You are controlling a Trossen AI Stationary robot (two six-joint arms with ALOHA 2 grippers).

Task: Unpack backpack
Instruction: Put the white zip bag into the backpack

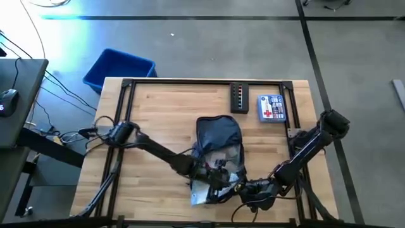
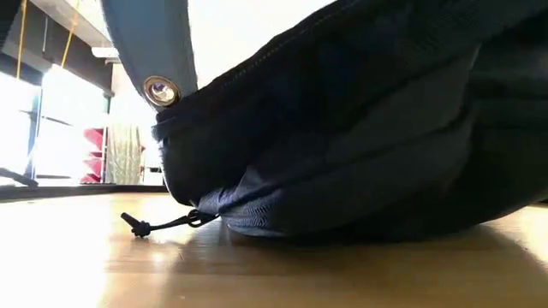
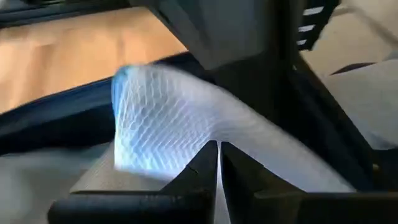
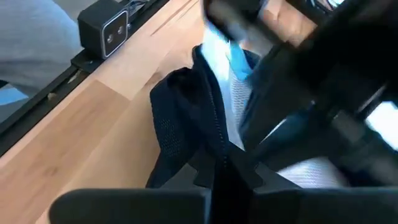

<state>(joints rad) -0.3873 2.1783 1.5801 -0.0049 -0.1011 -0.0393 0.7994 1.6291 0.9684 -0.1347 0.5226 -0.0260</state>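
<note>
Most of the action at the near edge is hard to read. In the high view both grippers crowd the backpack's (image 1: 218, 136) open mouth at about 6 o'clock on the table (image 1: 158, 117), and the dark arms overlap the fabric so their tips blur together.

The left gripper (image 3: 219, 163) has its fingers pressed together on a sheet of white mesh (image 3: 168, 118); only a thin slit shows between them. What the mesh belongs to cannot be told. It lifts out of the bag's mouth, with navy fabric around it.

The right gripper (image 4: 219, 167) is clamped on the dark edge of the backpack (image 4: 186, 118) beside the zip, fingers together. Pale mesh and a bit of bright blue show inside the opening, but the left arm crosses in front and hides the rest. A small black camera box (image 4: 104, 28) sits on the frame rail beyond.

The low view is nearly filled by the bag's underside (image 2: 360, 137), cut off on two sides; a zip cord (image 2: 163, 223) trails onto the wood.

The backpack lies at table centre, mouth toward 6 o'clock, top toward 12. Pale, clear-looking stuff spills from the mouth; its contents are unclear.

Farther, at 1 o'clock, lie a black strip (image 1: 239, 97) and a white-and-blue pack (image 1: 271, 107), apart from the bag. Off the table at 11 o'clock stands a blue bin (image 1: 119, 69); its inside is not readable.
</note>
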